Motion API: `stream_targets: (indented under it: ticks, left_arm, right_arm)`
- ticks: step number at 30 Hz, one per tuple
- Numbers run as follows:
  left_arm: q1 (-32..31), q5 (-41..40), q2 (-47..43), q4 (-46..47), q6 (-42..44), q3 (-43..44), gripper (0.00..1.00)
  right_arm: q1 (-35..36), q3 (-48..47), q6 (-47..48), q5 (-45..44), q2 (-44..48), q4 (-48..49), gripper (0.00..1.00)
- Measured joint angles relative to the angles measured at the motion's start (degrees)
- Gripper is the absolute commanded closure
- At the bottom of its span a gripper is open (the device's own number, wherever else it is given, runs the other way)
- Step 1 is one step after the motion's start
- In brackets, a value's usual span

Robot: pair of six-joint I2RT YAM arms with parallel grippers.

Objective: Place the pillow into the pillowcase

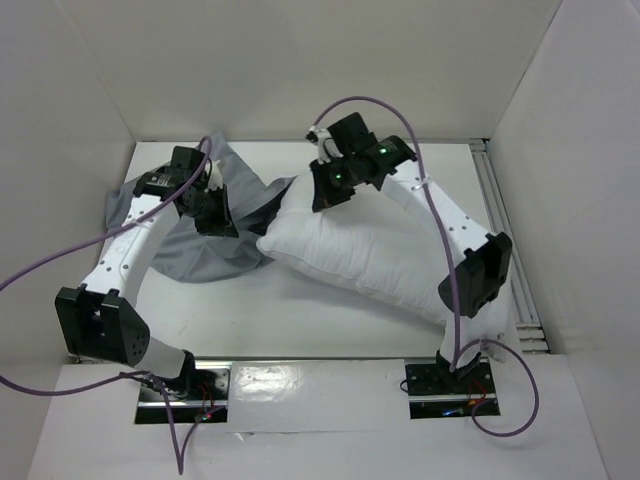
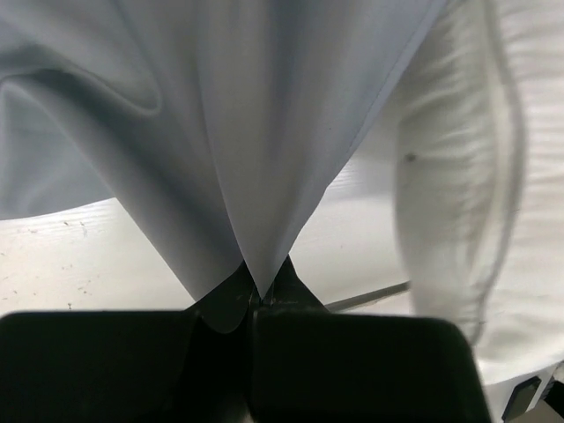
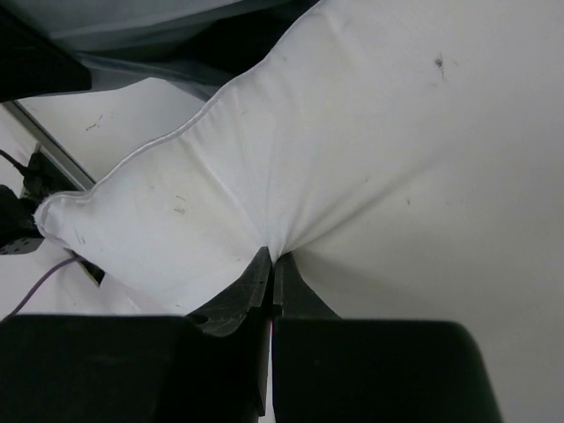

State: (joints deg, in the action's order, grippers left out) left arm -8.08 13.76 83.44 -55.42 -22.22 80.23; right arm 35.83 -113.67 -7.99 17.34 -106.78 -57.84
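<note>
White table (image 1: pixel 300 322), white walls (image 1: pixel 300 70), pillow (image 1: pixel 372 255), pillowcase (image 1: pixel 200 258)

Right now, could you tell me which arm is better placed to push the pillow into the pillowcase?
Probably the right: the right claw is shut on the pillow, whose corner points toward the pillowcase; the left claw only pinches that cloth.
</note>
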Motion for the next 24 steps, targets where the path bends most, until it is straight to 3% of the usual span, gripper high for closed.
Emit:
stream_targets:
  ticks: [5, 13, 19, 24]
  left_arm:
    - [-1.79, 0.57, 0.46, -0.37, 0.00, 1.09, 1.00]
    - [-2.38, 1.09, 5.62, 0.35, -0.04, 7.72, 1.00]
    - [-2.54, 0.37, 7.48, -0.39, -0.09, 9.05, 1.00]
    - [-2.95, -0.44, 5.62, -2.80, -0.02, 14.08, 1.00]
  right_arm:
    - [-2.91, 6.64, 0.24, 2.12, 8.24, -0.39, 1.00]
    - [7.08, 19.15, 0.11, 6.32, 20.17, -0.98, 1.00]
    - [12.52, 19.08, -0.50, 5.77, 21.33, -2.40, 1.00]
    - [12.37, 11.80, 0.00, 2.16, 19.89, -6.45, 1.00]
